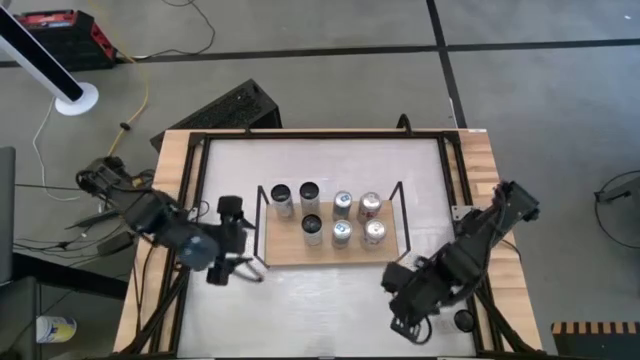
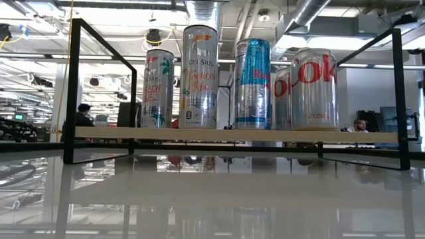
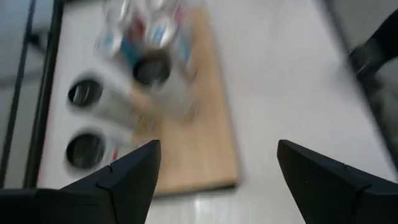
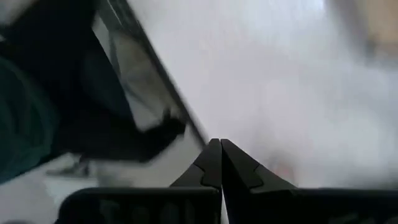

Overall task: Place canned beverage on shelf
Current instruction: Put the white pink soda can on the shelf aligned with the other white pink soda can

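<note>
wooden shelf (image 1: pixel 330 247) (black wire ends) holds seven upright cans (image 1: pixel 343 204).

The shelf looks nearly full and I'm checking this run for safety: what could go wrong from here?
1. The seven cans stand close together on the shelf; fitting another into the one free spot at its front left could knock the neighbouring can.
2. The open left gripper sits right by the shelf's black wire end frame, so a swing could snag it.
3. The shut right gripper is high up near the table's front edge.
</note>
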Action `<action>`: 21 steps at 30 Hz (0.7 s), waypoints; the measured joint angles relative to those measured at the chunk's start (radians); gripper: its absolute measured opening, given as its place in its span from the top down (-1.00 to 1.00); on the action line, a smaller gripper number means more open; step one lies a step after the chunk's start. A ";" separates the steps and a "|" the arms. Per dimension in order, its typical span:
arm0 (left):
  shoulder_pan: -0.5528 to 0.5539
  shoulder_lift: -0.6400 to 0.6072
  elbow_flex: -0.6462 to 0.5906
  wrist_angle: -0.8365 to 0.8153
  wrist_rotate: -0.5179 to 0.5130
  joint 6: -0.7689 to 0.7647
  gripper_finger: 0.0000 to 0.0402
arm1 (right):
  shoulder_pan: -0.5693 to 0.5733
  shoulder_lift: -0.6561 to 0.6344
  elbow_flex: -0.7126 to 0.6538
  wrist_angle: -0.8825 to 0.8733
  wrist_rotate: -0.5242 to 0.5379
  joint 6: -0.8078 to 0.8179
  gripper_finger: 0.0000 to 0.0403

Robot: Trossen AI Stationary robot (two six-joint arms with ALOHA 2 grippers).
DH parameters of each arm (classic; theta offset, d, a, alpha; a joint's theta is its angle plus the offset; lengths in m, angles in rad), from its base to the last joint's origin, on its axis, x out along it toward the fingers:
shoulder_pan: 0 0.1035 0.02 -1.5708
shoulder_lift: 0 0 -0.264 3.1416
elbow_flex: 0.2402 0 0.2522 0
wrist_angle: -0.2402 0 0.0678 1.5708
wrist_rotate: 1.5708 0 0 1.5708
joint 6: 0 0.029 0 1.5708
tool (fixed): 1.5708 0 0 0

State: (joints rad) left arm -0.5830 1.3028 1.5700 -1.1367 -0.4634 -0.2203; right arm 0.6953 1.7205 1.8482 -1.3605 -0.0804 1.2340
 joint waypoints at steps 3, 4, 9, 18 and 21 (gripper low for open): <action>-0.070 -0.072 -0.110 0.213 -0.023 0.094 -0.53 | 0.044 0.054 0.070 -0.102 -0.123 0.173 0.88; -0.089 -0.093 -0.150 0.290 -0.017 0.134 -0.53 | 0.060 0.066 0.084 -0.130 -0.155 0.221 0.87; -0.185 -0.184 -0.353 0.603 0.026 0.255 -0.53 | 0.145 0.076 0.094 -0.211 -0.221 0.545 0.80; -0.269 -0.242 -0.629 0.931 0.038 0.374 -0.53 | 0.245 0.064 0.085 -0.210 -0.239 0.849 0.36; -0.265 -0.243 -0.635 0.938 0.037 0.376 -0.53 | 0.263 0.065 0.036 -0.212 -0.241 0.886 0.08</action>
State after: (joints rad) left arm -0.8483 1.0599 0.9353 -0.1983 -0.4267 0.1557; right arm 0.9583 1.7851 1.8839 -1.5730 -0.3210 2.1198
